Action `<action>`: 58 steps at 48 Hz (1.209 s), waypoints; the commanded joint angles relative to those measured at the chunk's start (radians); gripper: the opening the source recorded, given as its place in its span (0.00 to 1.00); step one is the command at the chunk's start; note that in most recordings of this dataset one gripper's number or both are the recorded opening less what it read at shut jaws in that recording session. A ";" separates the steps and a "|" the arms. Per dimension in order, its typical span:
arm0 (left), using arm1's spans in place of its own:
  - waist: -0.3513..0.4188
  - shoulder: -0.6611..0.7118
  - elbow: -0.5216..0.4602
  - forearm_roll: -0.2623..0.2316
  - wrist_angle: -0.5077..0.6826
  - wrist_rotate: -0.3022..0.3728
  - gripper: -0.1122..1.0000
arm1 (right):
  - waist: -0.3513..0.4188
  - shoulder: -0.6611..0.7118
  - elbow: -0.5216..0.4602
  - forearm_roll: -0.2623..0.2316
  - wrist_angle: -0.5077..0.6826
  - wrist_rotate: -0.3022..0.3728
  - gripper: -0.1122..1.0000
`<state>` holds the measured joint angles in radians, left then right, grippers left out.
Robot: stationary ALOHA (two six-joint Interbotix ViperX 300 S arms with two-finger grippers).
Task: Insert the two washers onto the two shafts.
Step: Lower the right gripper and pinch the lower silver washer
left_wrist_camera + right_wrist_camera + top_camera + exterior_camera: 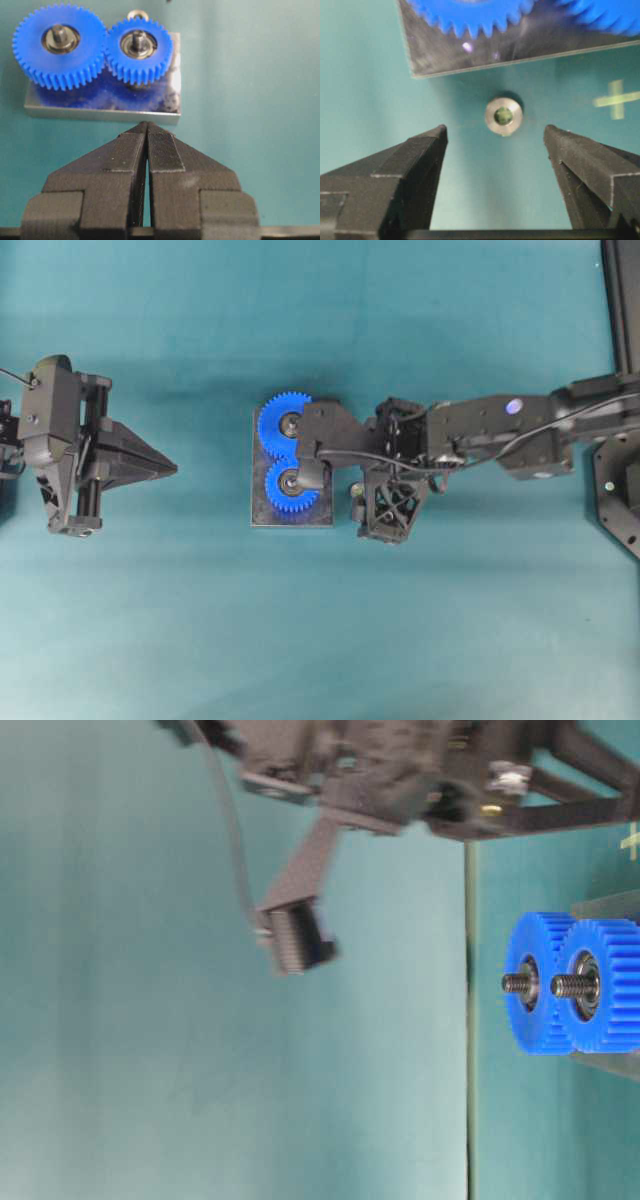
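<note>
- My right fingers stand spread wide with nothing between them; in the right wrist view one dark pad sits at lower left and the other at lower right, and bare counter shows in the gap.
- My left fingers are pressed together, tip to tip, holding nothing, low in the centre of the left wrist view and pointing at the plate's near edge.
- The washer lies flat on the teal counter in the middle of the right wrist view, just above the gap between my right fingers and just below the edge of the base plate, apart from it.
- I judge the washer to be a small metal ring: light, rigid, smooth and thin. Lying flat, it offers little edge, so it could slip or skate away when pinched.
- I would take it across its outer rim, one pad on each side, leaving the centre hole free for the shaft.
- In the overhead view the plate sits at centre, carrying two blue gears; my right arm reaches over them from the right.
- A threaded shaft stands out of each gear's hub; I cannot tell which one is meant to receive the washer.
- The threads could snag the ring if I bring it down tilted.
</note>
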<state>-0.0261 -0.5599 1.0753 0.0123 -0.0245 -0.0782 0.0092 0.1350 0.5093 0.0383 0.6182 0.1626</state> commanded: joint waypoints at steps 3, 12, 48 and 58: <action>-0.002 -0.006 -0.015 0.002 -0.006 -0.002 0.10 | -0.008 0.012 -0.008 -0.002 -0.023 0.011 0.83; -0.002 -0.003 -0.018 0.002 -0.006 -0.002 0.10 | -0.009 0.046 -0.003 -0.003 -0.035 0.009 0.83; -0.002 0.002 -0.015 0.002 -0.006 -0.002 0.10 | 0.003 0.086 0.002 -0.003 -0.063 0.008 0.61; -0.002 0.000 -0.014 0.002 -0.006 -0.002 0.10 | 0.008 0.078 0.002 -0.003 -0.058 0.006 0.53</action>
<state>-0.0261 -0.5553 1.0753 0.0123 -0.0245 -0.0782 -0.0061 0.2178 0.5139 0.0322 0.5630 0.1657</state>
